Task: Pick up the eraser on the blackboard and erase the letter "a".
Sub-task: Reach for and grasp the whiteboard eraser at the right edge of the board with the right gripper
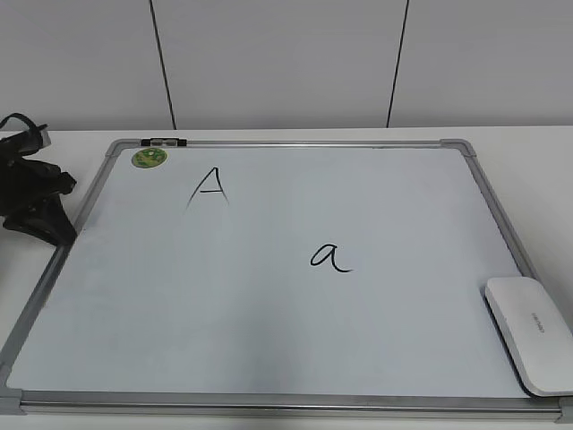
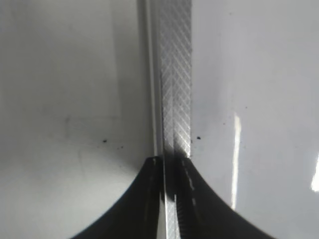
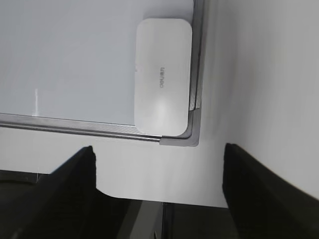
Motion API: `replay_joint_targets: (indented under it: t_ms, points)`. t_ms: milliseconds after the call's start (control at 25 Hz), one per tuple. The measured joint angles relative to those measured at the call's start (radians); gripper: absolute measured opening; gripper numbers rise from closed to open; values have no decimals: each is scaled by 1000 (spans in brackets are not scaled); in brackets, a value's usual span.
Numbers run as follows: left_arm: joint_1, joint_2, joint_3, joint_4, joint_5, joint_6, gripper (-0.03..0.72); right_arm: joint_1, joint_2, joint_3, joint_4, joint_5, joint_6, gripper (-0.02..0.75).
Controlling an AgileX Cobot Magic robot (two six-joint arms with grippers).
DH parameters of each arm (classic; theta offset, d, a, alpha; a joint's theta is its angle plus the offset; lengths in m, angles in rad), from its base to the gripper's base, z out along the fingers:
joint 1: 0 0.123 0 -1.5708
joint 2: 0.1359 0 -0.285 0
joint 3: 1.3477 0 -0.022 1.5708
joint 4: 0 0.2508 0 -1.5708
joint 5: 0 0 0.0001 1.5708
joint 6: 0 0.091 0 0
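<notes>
Eraser (image 3: 163, 75) lies ahead of the wide-open, empty right gripper (image 3: 159, 191), untouched.

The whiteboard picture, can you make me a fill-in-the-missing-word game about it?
1. The eraser lies in the board's near ____ corner.
2. The small round magnet near the board's top left is ____ in colour.
3. The lowercase letter "a" sits lower and further ____ than the capital "A".
4. The left gripper is clamped on the blackboard's metal ____.

Missing words: right; green; right; frame
</notes>
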Motion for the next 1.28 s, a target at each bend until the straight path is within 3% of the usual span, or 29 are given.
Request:
replay_joint_targets:
  t_ms: [640, 920, 1280]
  points:
    - [0, 0, 0, -2, 0, 0, 59, 4, 263, 38, 12, -184, 28, 587]
    - [0, 0, 0, -2, 1, 0, 59, 70, 316, 75, -24, -271, 44, 587]
    - [0, 0, 0, -2, 1, 0, 59, 78, 436, 75, -35, -307, 63, 617]
